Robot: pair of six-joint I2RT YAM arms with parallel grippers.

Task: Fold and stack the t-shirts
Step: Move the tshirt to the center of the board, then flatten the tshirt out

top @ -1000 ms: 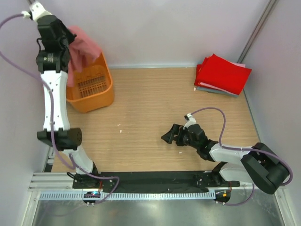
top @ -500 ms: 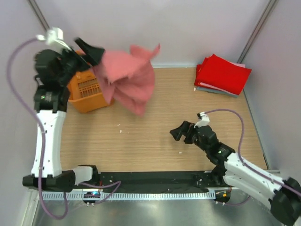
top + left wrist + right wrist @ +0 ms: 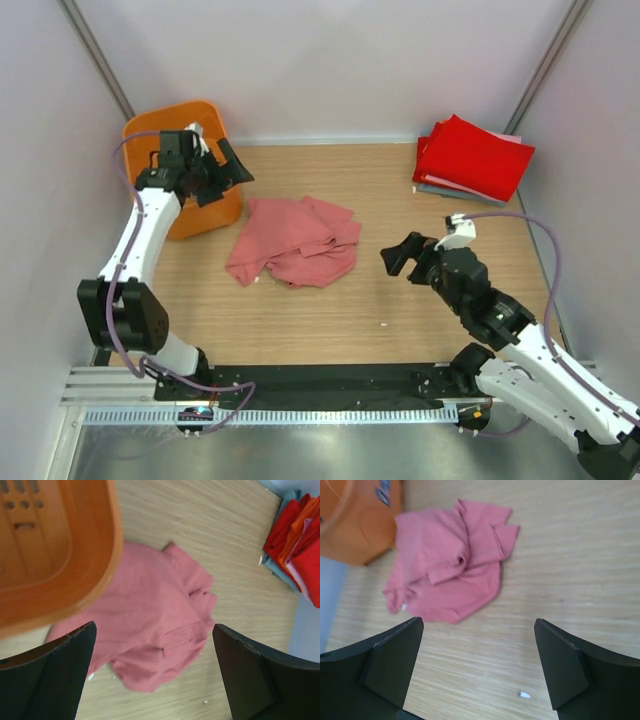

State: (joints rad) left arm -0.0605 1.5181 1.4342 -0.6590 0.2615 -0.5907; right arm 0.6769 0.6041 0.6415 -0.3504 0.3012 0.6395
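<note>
The salmon-pink t-shirt (image 3: 295, 240) lies crumpled on the wooden table, just right of the basket; it also shows as the pink t-shirt (image 3: 150, 625) and the pink t-shirt (image 3: 447, 565) in the wrist views. Folded t-shirts, bright red on top of pale and grey ones, form a stack (image 3: 475, 155) at the back right, seen too as the stack (image 3: 300, 535). My left gripper (image 3: 230, 178) hovers open over the basket's right edge, left gripper (image 3: 152, 626) empty. My right gripper (image 3: 398, 255) is open right of the pink shirt, right gripper (image 3: 477, 621) empty.
An orange slotted basket (image 3: 150, 125) stands at the back left, partly under my left arm, with the basket (image 3: 60, 555) close beneath the left wrist. A small white speck (image 3: 524, 695) lies on the table. Grey walls enclose three sides.
My left gripper opened and let go of the pink shirt, which flew from the basket onto the table. The left arm dropped low over the basket. The right gripper shifted slightly right.
</note>
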